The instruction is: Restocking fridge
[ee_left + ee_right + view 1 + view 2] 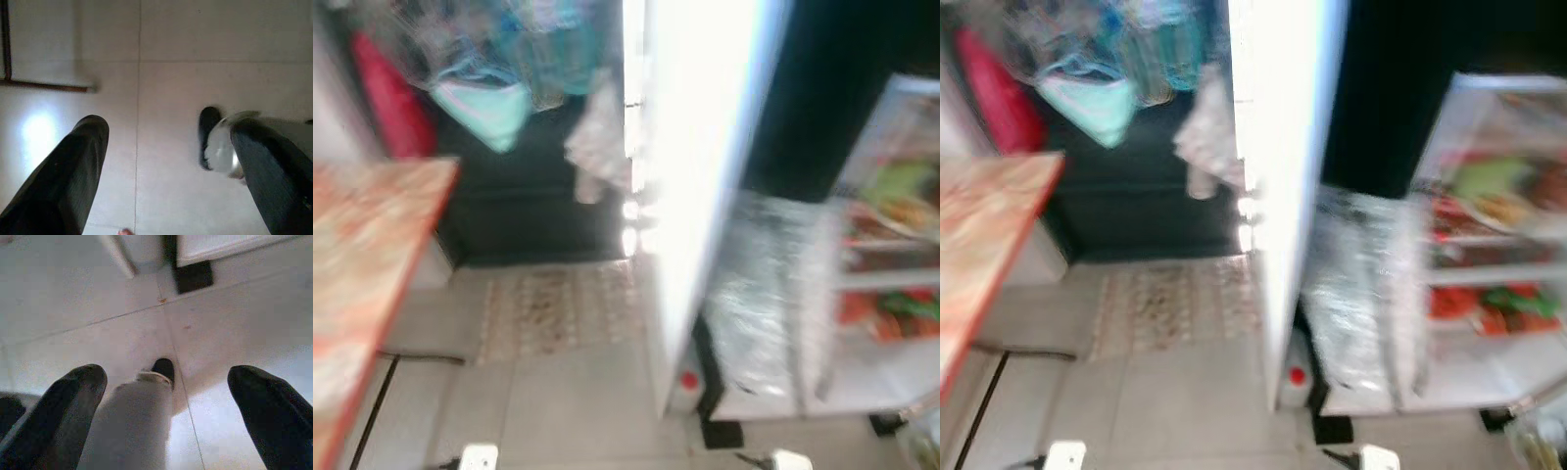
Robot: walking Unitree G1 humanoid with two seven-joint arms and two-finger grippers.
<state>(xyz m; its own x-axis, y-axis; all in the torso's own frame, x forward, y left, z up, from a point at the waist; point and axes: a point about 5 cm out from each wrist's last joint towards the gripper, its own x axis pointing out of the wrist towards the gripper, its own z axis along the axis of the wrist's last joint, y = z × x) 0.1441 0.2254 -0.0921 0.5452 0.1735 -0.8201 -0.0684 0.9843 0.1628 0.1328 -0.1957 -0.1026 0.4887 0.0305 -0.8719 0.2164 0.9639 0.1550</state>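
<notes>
The open fridge (891,245) sits at the right of the blurred head view, its door (705,147) at centre. Both grippers, left (166,161) and right (166,401), hang spread and empty over the floor (171,49); the right seems nearer.

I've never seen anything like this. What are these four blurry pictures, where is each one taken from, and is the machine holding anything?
A walking humanoid robot took them. The top two come from cameras in its head: an open fridge door, shelves of food on the right, a reddish table on the left, and a patterned mat. The bottom two come from wrist cameras pointing down at the tiled floor. The black shapes are fingers of the left gripper and right gripper. Both are open and hold nothing.
</notes>
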